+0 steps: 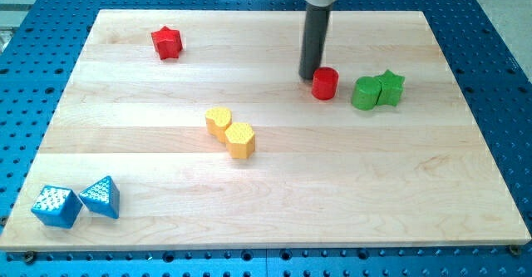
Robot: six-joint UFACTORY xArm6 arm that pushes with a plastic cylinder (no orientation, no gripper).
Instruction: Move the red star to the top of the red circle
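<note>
- Nearest the view's bottom, at about 8 o'clock on the surface point(274, 202), a blue cube-like block point(56, 206) and a blue triangular block point(100, 196) sat side by side, far from the job.
- Around the centre, a yellow heart-like block point(219, 121) touched a yellow hexagon point(240, 140).
- Out at 2 o'clock, the red circle point(324, 83) stood with my tip point(309, 76) just beside it on its 9 o'clock side; whether they touched could not be told. A green block point(364, 93) and a green star point(389, 87) lay at its 3 o'clock.
- The tool was a bare rod, with nothing to open or close, holding nothing.
- Farthest, at 11 o'clock, the red star point(167, 42) stood alone, well apart from the tip.
- The star looked small, light and rigid, likely to slide easily but spin if pushed off-centre; pushing squarely on its 9 o'clock face, between points, seemed best.
</note>
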